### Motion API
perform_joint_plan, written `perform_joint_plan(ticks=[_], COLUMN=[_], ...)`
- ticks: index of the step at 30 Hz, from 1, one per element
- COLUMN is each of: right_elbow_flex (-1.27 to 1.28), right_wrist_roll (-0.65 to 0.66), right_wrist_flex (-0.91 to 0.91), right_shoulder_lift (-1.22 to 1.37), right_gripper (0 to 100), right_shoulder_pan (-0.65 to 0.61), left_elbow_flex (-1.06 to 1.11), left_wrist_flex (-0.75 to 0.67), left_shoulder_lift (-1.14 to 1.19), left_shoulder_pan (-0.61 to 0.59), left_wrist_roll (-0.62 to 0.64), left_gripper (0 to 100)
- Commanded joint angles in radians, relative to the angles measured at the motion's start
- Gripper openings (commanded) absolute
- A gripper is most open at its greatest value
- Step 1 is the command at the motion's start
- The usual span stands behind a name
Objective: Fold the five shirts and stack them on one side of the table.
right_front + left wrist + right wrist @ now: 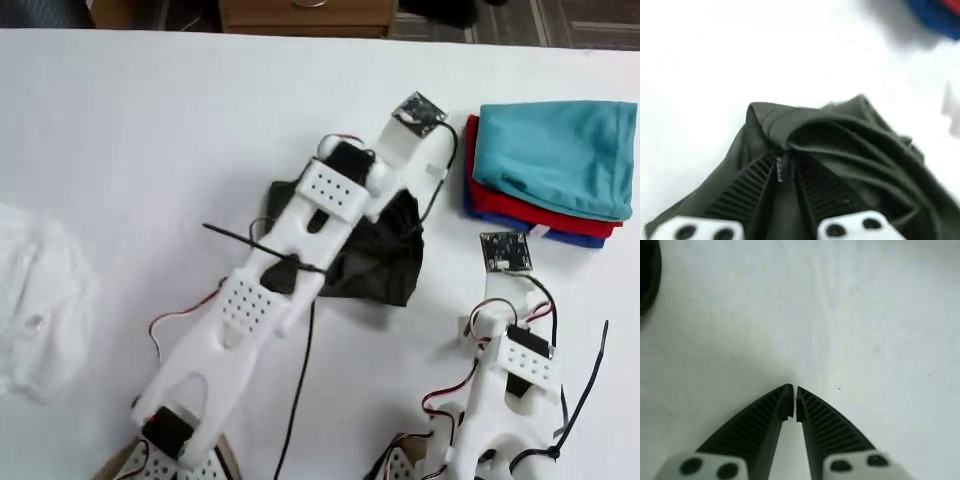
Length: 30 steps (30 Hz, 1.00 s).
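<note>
Nearby: folded stack (550, 165), teal over red and blue, far right; white cloth (35, 300) at left edge
Left gripper (785, 160): fingers pinched onto black shirt (850, 145), mid-table
Right gripper (794, 400): fingers closed, empty, near right
Surface: white table (150, 130); wooden cabinet (305, 15) beyond

Wooden drawer unit (308, 15) behind white table (150, 150)

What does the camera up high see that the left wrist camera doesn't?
High view extras: the teal shirt on top of the folded ones, a crumpled white shirt at the table's other side, and the right arm. Left wrist view extra: a close look at the left tool pinching a fold of the black shirt. Both: the black shirt, the red shirt and blue shirt, and the white table.
</note>
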Motion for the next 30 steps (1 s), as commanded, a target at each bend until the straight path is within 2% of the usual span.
perform_joint_plan(ticks=[1,4,7,11,13,16,19,23,30], right_elbow_flex=[0.002,0.002,0.002,0.002,0.002,0.002,0.002,0.002,0.002], right_wrist_roll=[0.0,0.0,0.0,0.0,0.0,0.003,0.003,0.003,0.003], right_wrist_flex=[-0.013,-0.013,-0.013,-0.013,-0.013,-0.013,-0.013,-0.013,-0.013], right_shoulder_lift=[-0.028,-0.028,-0.028,-0.028,-0.028,-0.028,-0.028,-0.028,-0.028], right_gripper=[1.9,1.9,1.9,1.9,1.9,1.9,1.9,1.9,1.9], right_shoulder_pan=[-0.008,-0.008,-0.008,-0.008,-0.008,-0.008,-0.008,-0.01,-0.01], left_elbow_flex=[-0.085,-0.163,-0.243,-0.225,-0.225,-0.232,-0.234,-0.234,-0.234], left_wrist_flex=[-0.041,-0.02,0.041,0.163,0.218,0.226,0.155,-0.018,-0.216], left_shoulder_lift=[-0.025,-0.034,-0.043,-0.074,-0.058,0.006,0.081,0.152,0.166], left_shoulder_pan=[0.02,0.02,0.02,0.014,0.012,0.012,0.015,0.029,0.054], left_wrist_roll=[0.104,0.161,0.167,0.16,0.1,0.017,0.015,0.017,0.011], left_gripper=[2,2,2,2,2,2,2,2,2])
